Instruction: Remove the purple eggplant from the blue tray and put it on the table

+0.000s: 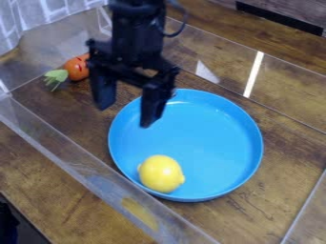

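Blue tray (214, 129), with the open gripper (132, 108) seen at its upper-left rim; the purple eggplant's direction cannot be determined.

Brown plank table (57, 138); blue tray (216, 133) and orange carrot (78, 69) on it.

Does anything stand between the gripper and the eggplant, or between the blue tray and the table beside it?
I can't make out the eggplant, so its approach can't be judged; the open gripper hides what lies behind it. From the blue tray to the table on the image's right, nothing visible intervenes but the low rim.
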You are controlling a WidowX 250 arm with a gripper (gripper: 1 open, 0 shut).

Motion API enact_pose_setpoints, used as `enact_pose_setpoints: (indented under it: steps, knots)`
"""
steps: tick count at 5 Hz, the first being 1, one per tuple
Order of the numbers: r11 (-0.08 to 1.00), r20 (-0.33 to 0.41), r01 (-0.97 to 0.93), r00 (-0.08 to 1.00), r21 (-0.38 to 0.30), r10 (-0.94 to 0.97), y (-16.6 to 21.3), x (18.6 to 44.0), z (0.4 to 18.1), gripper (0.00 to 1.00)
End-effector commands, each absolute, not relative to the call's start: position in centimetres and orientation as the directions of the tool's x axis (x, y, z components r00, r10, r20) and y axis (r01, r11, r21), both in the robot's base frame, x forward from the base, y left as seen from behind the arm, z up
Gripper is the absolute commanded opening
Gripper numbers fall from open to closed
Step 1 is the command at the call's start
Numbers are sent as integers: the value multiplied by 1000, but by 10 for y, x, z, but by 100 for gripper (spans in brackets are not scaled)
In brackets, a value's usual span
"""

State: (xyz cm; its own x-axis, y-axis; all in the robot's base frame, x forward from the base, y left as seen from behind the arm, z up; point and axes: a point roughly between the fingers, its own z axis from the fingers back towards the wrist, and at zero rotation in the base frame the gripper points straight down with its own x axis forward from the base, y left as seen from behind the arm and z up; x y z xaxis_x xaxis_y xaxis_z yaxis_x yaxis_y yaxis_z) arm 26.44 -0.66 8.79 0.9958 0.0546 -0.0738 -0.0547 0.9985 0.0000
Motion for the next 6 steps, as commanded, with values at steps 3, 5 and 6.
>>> enact_pose_setpoints:
  steps: [3, 5, 6]
  knots:
    - [991, 8, -130, 991, 2, 130, 60, 276, 63, 100]
    - [993, 30, -118, 993, -12, 118, 61, 280, 61, 100]
    - [996, 25, -92, 995, -15, 92, 54, 281, 59, 100]
